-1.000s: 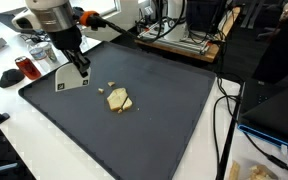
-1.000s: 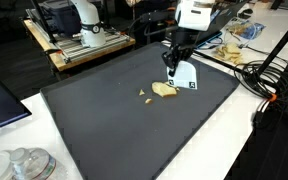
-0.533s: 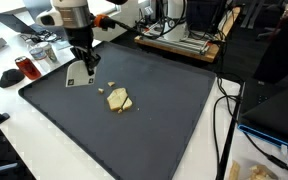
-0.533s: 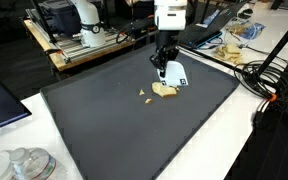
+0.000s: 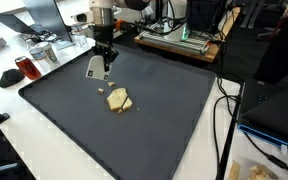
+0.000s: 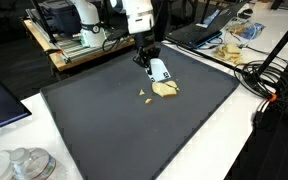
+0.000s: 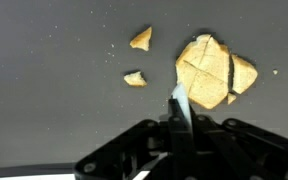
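White flat card (image 5: 93,67), maybe a scraper, hangs tilted over dark mat (image 5: 134,140). Cracked yellowish cracker (image 7: 212,70) lies just beside it, crumbs (image 7: 134,78) close by.

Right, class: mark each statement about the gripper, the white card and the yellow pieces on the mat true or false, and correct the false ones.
1. The gripper is shut on a white card. True.
2. The yellow pieces lie on a white plate. False: they lie directly on the dark mat.
3. The largest piece shows crack lines. True.
4. The card lies flat on the mat. False: it is held edge-on between the jaws.
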Robot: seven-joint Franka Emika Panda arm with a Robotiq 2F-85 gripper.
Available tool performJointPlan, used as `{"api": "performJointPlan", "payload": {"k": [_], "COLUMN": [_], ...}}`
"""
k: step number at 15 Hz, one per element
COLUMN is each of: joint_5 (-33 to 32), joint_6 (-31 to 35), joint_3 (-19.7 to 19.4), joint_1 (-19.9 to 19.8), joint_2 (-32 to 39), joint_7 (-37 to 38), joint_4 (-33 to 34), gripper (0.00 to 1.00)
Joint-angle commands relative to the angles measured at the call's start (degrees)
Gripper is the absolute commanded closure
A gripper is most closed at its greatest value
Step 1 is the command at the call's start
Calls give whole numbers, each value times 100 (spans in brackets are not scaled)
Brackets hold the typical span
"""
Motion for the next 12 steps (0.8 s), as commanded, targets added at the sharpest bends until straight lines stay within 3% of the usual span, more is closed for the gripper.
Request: {"api": "performJointPlan", "payload": {"k": [1, 3, 8, 12], "joint_5": [1504, 2427, 4783, 5822], "joint_6": [1227, 1705, 1929, 1877], "joint_3": [1109, 2029, 4227, 4721], "joint_1": [-905, -1435, -2739, -3252], "joint_2": [-805, -933, -902, -971], "joint_7": [-1428, -2100, -3749, -4802], "joint_4": [-1480, -1701, -1113, -958], "gripper": [99, 99, 99, 99]}}
